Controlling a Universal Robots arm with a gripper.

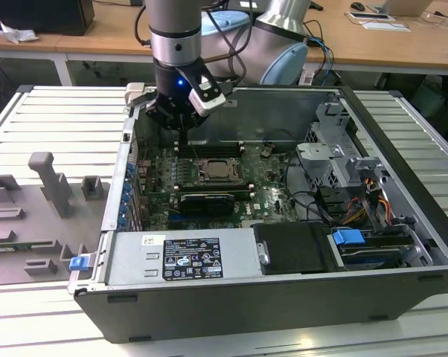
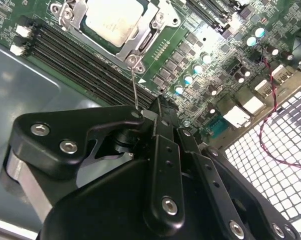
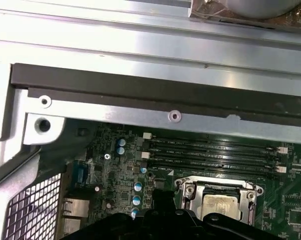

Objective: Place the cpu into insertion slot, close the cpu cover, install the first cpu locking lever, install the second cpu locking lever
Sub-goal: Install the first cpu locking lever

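The cpu [image 2: 110,20] lies silver face up in the insertion slot [image 1: 209,180] on the green board. The cpu cover [image 2: 146,42] is folded down flat around it; in the first wrist view the cpu [image 3: 218,205] sits framed by the cover [image 3: 190,186]. A thin wire locking lever [image 2: 135,85] stands up from the socket's corner and runs to the tips of my gripper [image 2: 158,106], which hide its upper end. My gripper [image 1: 181,140] hangs shut just behind the socket, over the memory slots. I cannot tell whether it clamps the lever.
Long black memory slots [image 2: 80,60] run beside the socket, close to the case's rear wall [image 3: 140,85]. A black card [image 1: 202,202] lies in front of the socket. A drive cage [image 1: 336,156] and cables fill the exterior view's right. A red wire [image 2: 270,100] crosses the perforated panel [image 2: 270,165].
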